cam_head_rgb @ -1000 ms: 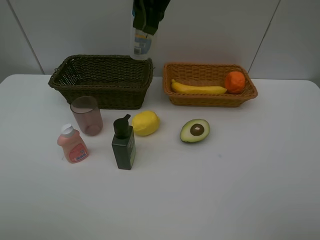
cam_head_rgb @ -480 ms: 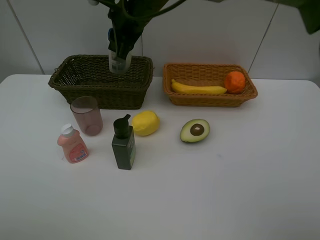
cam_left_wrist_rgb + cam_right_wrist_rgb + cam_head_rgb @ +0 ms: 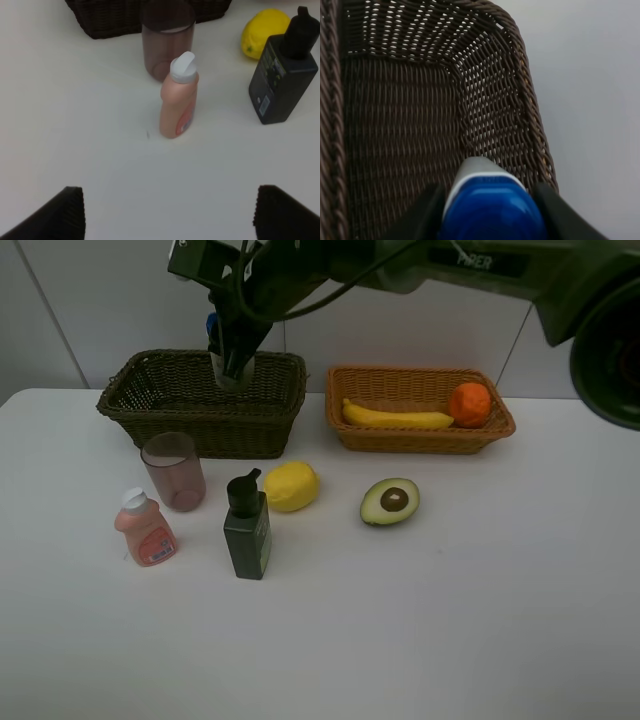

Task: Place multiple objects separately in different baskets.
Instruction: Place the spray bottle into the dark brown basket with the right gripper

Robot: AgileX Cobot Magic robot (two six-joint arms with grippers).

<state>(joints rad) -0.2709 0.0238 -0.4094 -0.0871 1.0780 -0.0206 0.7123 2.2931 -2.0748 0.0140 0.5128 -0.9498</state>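
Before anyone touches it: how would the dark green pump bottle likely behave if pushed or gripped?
The dark green pump bottle stands upright, tall on a narrow base, so a high push would probably tip it. Its flat sides look smooth, perhaps slippery, and should keep it from rolling.

"PIPER" on right arm [image 3: 480, 262]

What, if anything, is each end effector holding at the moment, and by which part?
The right end effector grips the white blue-capped bottle near its blue cap; the left end effector is open and empty.
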